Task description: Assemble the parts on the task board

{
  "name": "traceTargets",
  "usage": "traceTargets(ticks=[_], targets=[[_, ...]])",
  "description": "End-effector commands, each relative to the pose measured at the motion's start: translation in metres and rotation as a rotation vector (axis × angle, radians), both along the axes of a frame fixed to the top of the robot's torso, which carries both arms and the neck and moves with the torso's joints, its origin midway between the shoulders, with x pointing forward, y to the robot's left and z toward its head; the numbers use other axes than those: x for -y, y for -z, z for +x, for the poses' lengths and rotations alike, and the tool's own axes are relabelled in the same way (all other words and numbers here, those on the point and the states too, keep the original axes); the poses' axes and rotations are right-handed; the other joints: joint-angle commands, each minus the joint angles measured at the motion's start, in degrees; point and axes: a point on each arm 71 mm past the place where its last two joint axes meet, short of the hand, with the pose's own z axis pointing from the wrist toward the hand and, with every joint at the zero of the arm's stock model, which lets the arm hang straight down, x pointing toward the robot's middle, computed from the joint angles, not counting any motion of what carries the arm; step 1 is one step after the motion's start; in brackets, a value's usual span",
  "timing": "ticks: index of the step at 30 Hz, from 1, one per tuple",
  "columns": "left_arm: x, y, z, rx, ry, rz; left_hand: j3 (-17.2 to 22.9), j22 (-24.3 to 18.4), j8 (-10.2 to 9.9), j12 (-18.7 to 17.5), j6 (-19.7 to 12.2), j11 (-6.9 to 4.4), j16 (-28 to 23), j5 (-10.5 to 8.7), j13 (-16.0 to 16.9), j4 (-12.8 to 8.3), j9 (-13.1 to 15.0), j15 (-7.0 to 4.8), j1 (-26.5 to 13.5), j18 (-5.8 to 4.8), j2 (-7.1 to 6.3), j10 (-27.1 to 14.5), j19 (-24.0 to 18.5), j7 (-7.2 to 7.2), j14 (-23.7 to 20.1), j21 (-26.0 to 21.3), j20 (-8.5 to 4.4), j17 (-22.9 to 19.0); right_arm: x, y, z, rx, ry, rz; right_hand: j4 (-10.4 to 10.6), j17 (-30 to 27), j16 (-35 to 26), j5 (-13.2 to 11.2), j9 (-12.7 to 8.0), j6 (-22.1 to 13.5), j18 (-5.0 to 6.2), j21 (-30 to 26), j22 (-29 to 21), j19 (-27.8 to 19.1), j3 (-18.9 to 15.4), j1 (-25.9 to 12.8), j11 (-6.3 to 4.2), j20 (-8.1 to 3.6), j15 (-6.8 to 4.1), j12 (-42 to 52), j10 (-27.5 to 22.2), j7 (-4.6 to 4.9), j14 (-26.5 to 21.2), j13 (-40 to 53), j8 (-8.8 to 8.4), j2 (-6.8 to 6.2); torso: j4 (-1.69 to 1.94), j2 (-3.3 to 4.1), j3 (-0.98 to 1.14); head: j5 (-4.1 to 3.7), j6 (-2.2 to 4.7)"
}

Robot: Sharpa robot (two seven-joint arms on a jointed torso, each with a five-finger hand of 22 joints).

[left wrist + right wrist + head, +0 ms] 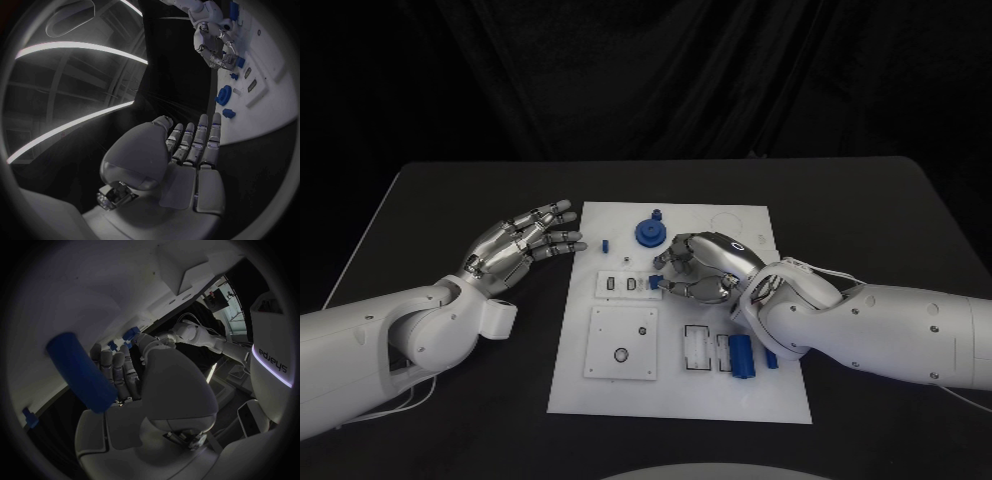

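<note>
White plastic fills the middle of the head view: the task board (678,395) lies flat on the black table (444,200). My left hand (524,243) hovers just off the board's left edge, fingers spread and holding nothing. My right hand (700,265) is curled down over the board's middle, by the small slotted block (630,284); whether anything is pinched under it I cannot tell from here. Blue parts sit on the board: a round knob piece (651,231) near the far edge, a small piece (610,244) by the left edge, and two cylinders (743,354) beside the near tray frames.

From my left wrist, my left hand (187,160) is flat and empty, with the board (262,110) ahead of the fingertips. My right hand (215,47) works farther along it, a blue bit at its fingers.

From my right wrist, my right hand (134,375) has its fingers bent toward the board (94,295). A blue cylinder (78,372) looms close beside the fingers; a grip on it I cannot confirm.

My worry: I cannot see the contact, so a tilted part could jam at its slot, or slip and roll off.
</note>
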Motion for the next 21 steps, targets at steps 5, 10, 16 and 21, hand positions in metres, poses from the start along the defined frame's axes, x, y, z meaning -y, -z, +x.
traceTargets(ticks=[5,10,16,21], targets=[[0.002,0.0,-0.001,0.003,0.011,-0.013,0.6,0.1,-0.1,0.3,-0.7,0.26,0.3,0.17,-0.1,0.0,-0.1,-0.04,-0.2,-0.3,-0.29,-0.1,-0.4,0.01,-0.6,0.4,-0.01,-0.1,0.005,0.009,0.0,-0.065,0.033,-0.044,-0.7,-0.7,1.2,-1.8,-0.3,-0.9,-1.39,-0.5,1.0,-1.0,-0.2,0.1,0.56,0.59,0.7,0.3,-1.6,0.15,-1.9,-0.3,-0.99,-0.19,0.09,-0.01,-0.02,-0.08,-0.04],[0.001,0.001,-0.001,0.003,0.011,-0.014,0.6,0.1,-0.1,0.3,-0.7,0.26,0.3,0.17,-0.1,0.0,-0.1,-0.04,-0.2,-0.3,-0.29,-0.1,-0.4,0.01,-0.6,0.4,-0.01,-0.1,0.007,0.004,-0.006,-0.029,0.02,-0.016,-0.3,-2.1,2.6,-6.2,-1.1,-2.3,-1.43,-1.2,1.0,-1.8,-1.6,-0.8,1.52,1.36,1.6,1.2,-3.3,0.1,-3.9,-0.7,-2.26,-0.4,0.05,0.03,0.0,0.07,-0.02],[0.0,0.001,-0.002,0.004,0.004,-0.012,0.6,0.1,-0.1,0.3,-0.7,0.26,0.3,0.17,-0.1,0.0,-0.1,-0.04,-0.2,-0.3,-0.29,-0.1,-0.4,0.01,-0.6,0.4,-0.01,-0.1,0.012,-0.019,-0.017,0.059,-0.015,0.051,2.5,-5.0,4.2,-13.4,-2.4,-4.1,-1.4,-3.0,0.8,-3.4,-5.6,-3.3,2.85,2.46,2.85,1.5,-6.1,-0.36,-7.4,-2.8,-4.13,-0.21,0.02,0.07,0.03,0.33,0.29],[-0.001,0.001,-0.002,0.006,-0.002,-0.01,0.7,0.1,-0.1,0.3,-0.5,0.25,0.4,0.18,-0.1,0.0,-0.1,-0.04,-0.3,-0.31,-0.31,-0.1,-0.4,0.01,-0.6,0.4,-0.01,-0.1,0.022,-0.049,-0.019,0.125,-0.037,0.094,4.8,-6.8,5.2,-16.2,-3.0,-4.6,-1.43,-4.3,0.8,-4.5,-7.5,-4.4,3.56,3.03,3.46,2.2,-7.9,-0.54,-9.7,-4.0,-5.01,0.04,0.06,0.06,0.04,0.25,0.61]])
